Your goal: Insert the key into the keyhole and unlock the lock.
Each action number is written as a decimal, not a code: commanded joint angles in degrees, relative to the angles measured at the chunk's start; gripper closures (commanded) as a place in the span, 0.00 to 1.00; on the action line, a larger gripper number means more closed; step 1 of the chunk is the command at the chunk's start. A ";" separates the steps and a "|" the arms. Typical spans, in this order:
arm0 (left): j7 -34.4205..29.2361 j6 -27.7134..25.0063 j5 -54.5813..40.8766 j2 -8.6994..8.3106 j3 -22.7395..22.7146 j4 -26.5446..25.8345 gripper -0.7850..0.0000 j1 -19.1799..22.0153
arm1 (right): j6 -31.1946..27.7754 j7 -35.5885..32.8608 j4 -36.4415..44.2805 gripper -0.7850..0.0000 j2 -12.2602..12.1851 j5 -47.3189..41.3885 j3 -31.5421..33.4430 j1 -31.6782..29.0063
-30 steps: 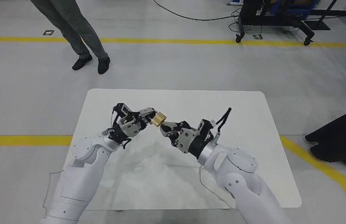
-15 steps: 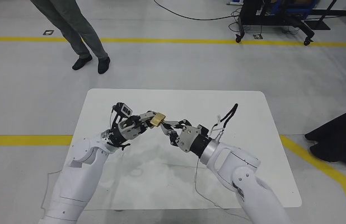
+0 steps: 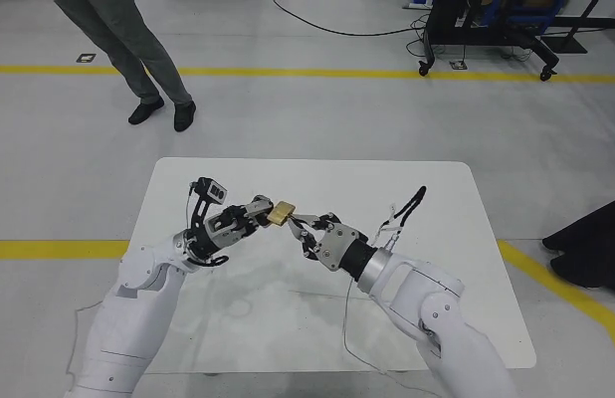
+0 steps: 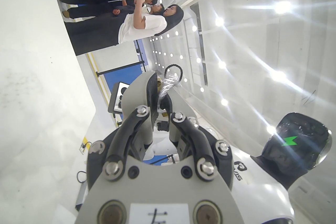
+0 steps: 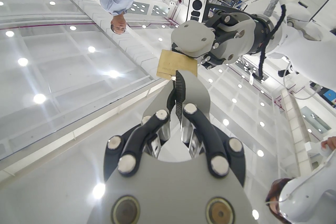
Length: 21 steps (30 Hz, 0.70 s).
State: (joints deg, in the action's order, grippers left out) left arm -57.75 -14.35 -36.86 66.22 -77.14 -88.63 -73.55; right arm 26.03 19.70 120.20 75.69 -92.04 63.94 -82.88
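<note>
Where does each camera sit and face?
Top view: above the arms, looking down at the table; both arms show.
Left wrist: on that arm, looks past the left gripper at the ceiling.
Right wrist: on that arm, looks past the right gripper at the lock.
Shared: top and right wrist show the lock.

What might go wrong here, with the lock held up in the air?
The padlock hangs above the table, pinched only by the left fingers; a twist from the key might turn it loose and drop it. The key is tiny between the right fingers, so if slightly off line it might jam or slip.
</note>
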 commanded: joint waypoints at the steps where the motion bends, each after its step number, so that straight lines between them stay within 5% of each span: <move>1: 0.13 -1.72 2.16 -0.12 -0.24 -1.09 1.00 -0.60 | 0.16 0.82 0.00 1.00 0.02 -1.74 0.17 0.12; 8: 2.95 -2.41 1.77 -0.15 -0.83 -2.33 1.00 -2.08 | 0.11 1.98 0.45 0.95 0.02 -4.57 0.59 0.44; 9: 3.41 -2.17 1.48 -0.15 -0.94 -2.33 1.00 -2.15 | 0.69 2.37 0.59 0.34 -0.04 -3.88 0.55 0.65; 10: 3.93 -1.85 1.37 -0.15 -1.03 -2.29 1.00 -2.26 | 0.97 2.53 0.74 0.00 -0.09 -3.34 0.52 0.73; 15: 6.53 0.38 0.44 -0.12 -1.31 -2.17 1.00 -2.36 | 1.67 -0.76 3.29 0.00 -0.65 7.60 0.98 1.32; 21: 6.72 1.35 0.82 -0.14 -1.08 -2.31 1.00 -1.96 | 1.67 -0.76 3.29 0.00 -0.65 7.60 0.98 1.32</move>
State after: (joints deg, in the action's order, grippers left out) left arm -50.99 -13.10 -36.26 66.08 -78.29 -90.88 -75.62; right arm 27.71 18.96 123.49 75.04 -84.47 64.92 -81.57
